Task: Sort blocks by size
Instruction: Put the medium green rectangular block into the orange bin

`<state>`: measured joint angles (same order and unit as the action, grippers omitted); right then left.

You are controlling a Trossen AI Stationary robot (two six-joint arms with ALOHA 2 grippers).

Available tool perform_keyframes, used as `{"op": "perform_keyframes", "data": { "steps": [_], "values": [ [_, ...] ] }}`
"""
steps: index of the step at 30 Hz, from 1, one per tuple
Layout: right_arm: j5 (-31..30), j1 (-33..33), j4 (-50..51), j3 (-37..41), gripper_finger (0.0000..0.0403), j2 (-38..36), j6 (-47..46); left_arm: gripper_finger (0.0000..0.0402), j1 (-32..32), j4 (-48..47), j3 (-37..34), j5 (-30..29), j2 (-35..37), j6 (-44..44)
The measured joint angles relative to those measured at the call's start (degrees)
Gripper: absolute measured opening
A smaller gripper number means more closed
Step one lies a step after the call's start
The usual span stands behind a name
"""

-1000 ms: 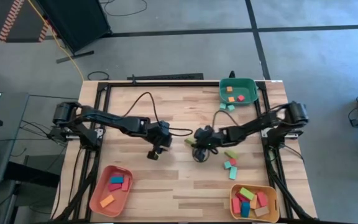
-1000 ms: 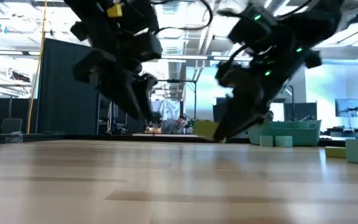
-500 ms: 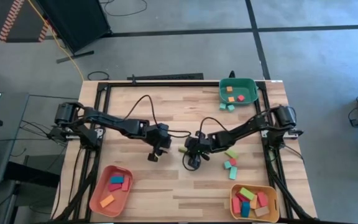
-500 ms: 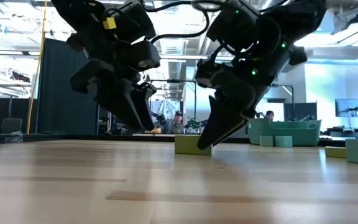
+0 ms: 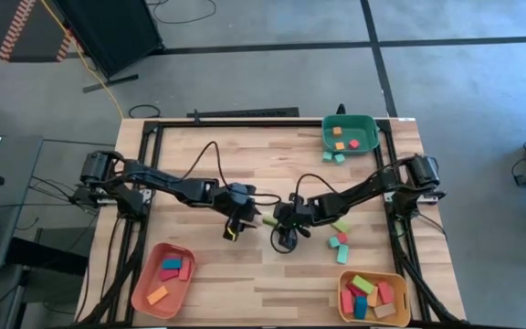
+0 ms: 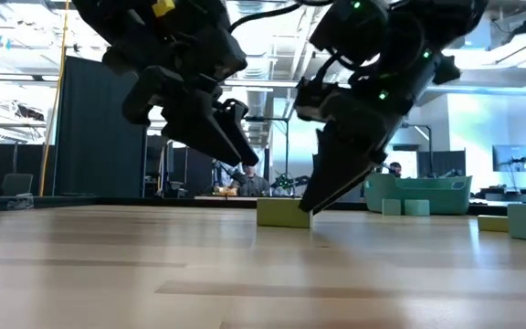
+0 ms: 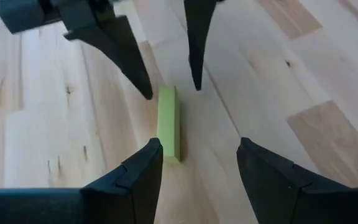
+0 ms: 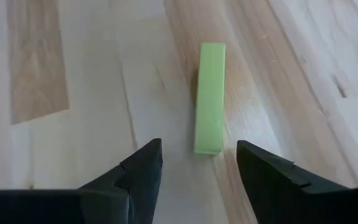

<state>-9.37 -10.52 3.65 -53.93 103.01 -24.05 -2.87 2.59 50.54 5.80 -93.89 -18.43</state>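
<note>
A light green bar block [image 5: 268, 220] lies flat on the wooden table near its middle, between my two grippers. My right gripper [image 8: 199, 146] is open just to the bar's right, its fingers slanting down on either side of the bar's near end [image 8: 207, 149] without touching it. My left gripper [image 7: 197, 146] is open too. It hangs above the table to the bar's left [image 6: 283, 213] and points at it. Neither gripper holds anything. More blocks lie loose at the right [image 5: 339, 236].
A green tray [image 5: 350, 122] with a few blocks stands at the far right, with teal blocks [image 5: 334, 157] beside it. A salmon tray [image 5: 142, 291] sits near left and a yellow tray [image 5: 343, 302] near right, both holding blocks.
My right gripper carried the green bar toward the table's left and down, set it flat on the wood and opened, letting it go. My left gripper has tipped its fingers up from steeply downward, so they now point toward the bar.
</note>
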Motion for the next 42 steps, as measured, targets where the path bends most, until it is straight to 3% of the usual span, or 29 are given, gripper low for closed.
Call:
{"op": "perform_keyframes", "data": {
  "steps": [7, 10, 16, 22, 34, 38, 42],
  "values": [
    [-4.8, -3.2, 6.7, 0.0, 0.0235, -6.8, -2.8, 0.0197, 0.1, 5.9, 0.2, 0.0, -5.8, -0.9],
    [-6.9, -5.3, 8.2, 0.0, 0.0235, -9.6, -4.2, 0.0197, 0.1, 6.4, 1.0, -3.4, -8.1, -0.8],
    [-11.1, -9.9, 10.5, 0.0, 0.0235, -13.8, -6.4, 0.0197, 0.6, 9.6, 1.3, -4.1, -8.4, -1.3],
    [-15.3, -13.6, 11.2, 0.0, 0.0235, -15.3, -7.6, 0.0197, 2.4, 10.4, 1.4, 2.6, -9.7, -0.4],
    [-16.4, -15.8, 10.9, 0.0, 0.0235, -15.3, -9.6, 0.0195, 2.7, 10.9, 5.1, 3.2, -16.9, 1.2],
    [-16.4, -16.3, 11.0, 0.0, 0.0235, -15.3, -10.0, 0.0172, 2.8, 10.7, 5.2, 3.0, -16.8, 0.7],
    [-16.4, -16.3, 11.2, 0.0, 0.0235, -15.3, -10.0, 0.0116, 2.7, 9.2, 5.3, 3.0, -16.7, -0.4]
  ]
}}
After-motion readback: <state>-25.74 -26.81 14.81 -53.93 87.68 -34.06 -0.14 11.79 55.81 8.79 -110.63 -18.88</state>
